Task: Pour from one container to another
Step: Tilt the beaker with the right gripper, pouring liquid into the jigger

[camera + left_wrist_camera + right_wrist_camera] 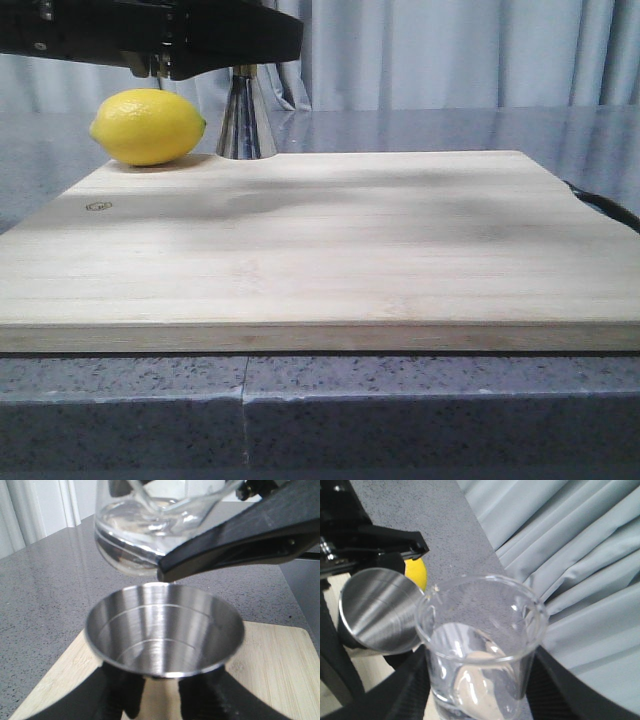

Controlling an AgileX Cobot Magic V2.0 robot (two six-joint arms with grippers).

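The steel jigger [162,632] is held above the wooden board, its open upper cup looking dry inside. My left gripper [160,700] is shut on the jigger below that cup, one black finger on each side. The glass beaker [132,535] hangs tilted just above the jigger's far rim, with clear liquid pooled toward its low side. My right gripper [480,697] is shut on the beaker [482,645], whose lip points at the jigger [377,612]. In the front view only the jigger's lower cone [246,120] shows, under a black arm [150,35]. The beaker is hidden there.
A yellow lemon [147,126] lies on the back left corner of the board [320,250], close beside the jigger. The board sits on a grey speckled counter [400,400]. A black object [603,206] shows at the board's right edge. Pale curtains hang behind.
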